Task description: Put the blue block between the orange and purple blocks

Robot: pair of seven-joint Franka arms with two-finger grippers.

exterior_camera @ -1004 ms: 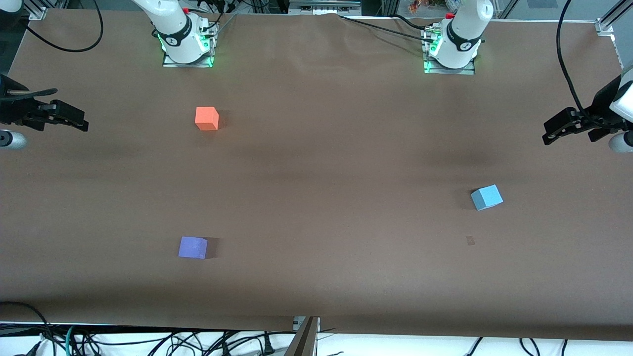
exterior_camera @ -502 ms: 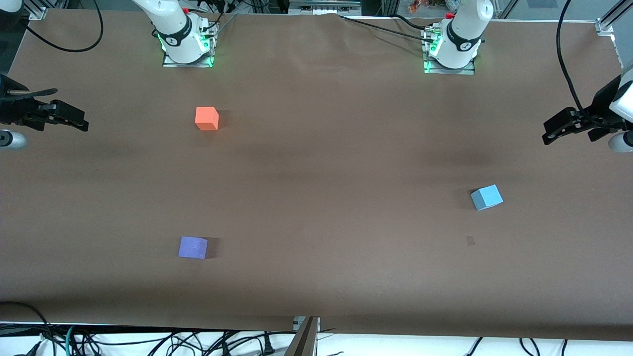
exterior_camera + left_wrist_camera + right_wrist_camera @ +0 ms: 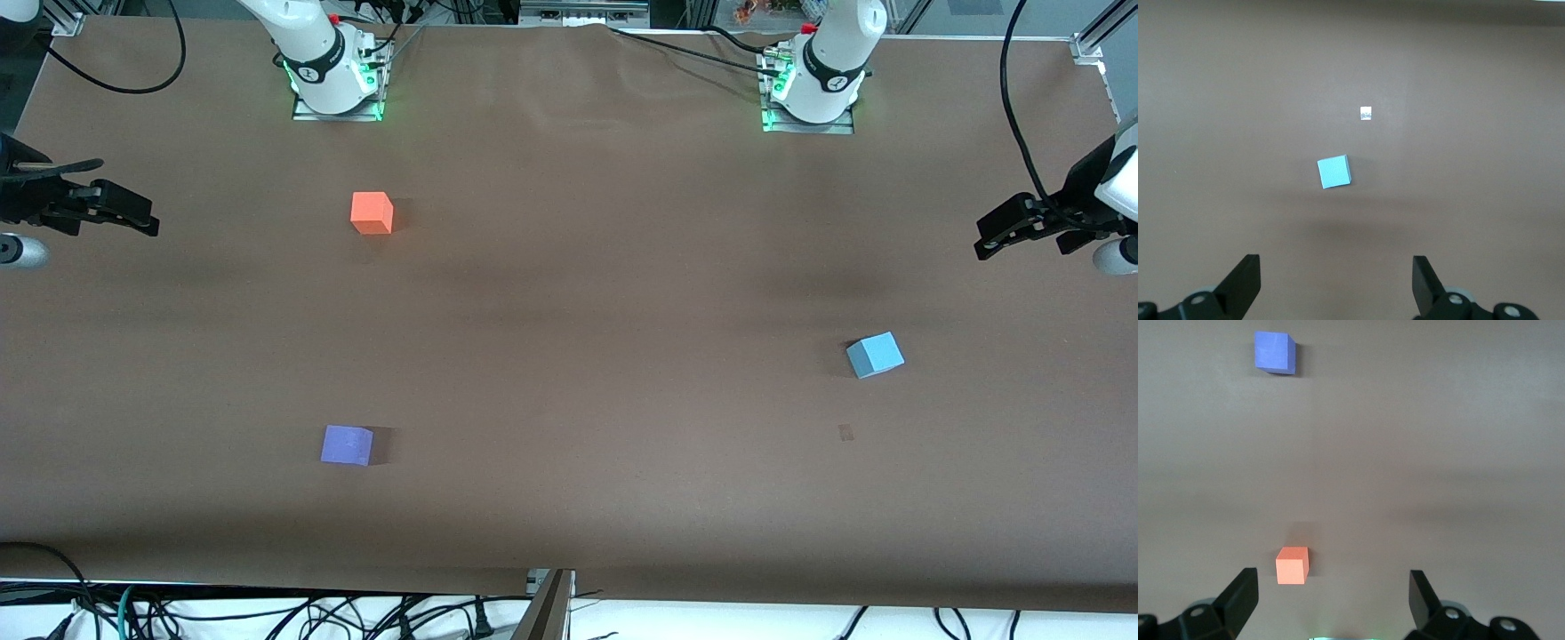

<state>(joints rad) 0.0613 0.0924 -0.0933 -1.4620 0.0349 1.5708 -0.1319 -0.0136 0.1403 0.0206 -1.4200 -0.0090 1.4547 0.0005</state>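
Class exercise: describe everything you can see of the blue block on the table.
The blue block is a small, light sky-blue cube with a matte, plain surface and crisp edges. It sits flat on the brown table toward the left arm's end, turned askew to the table's edges. Nothing touches it but the table. A small pale mark lies close by, nearer the front camera. The block also shows in the left wrist view.

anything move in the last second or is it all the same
Nothing visibly changed. The blue block, orange block and purple block lie where they were, all apart. The left gripper and right gripper stay open and empty at their ends of the table, both arms waiting.
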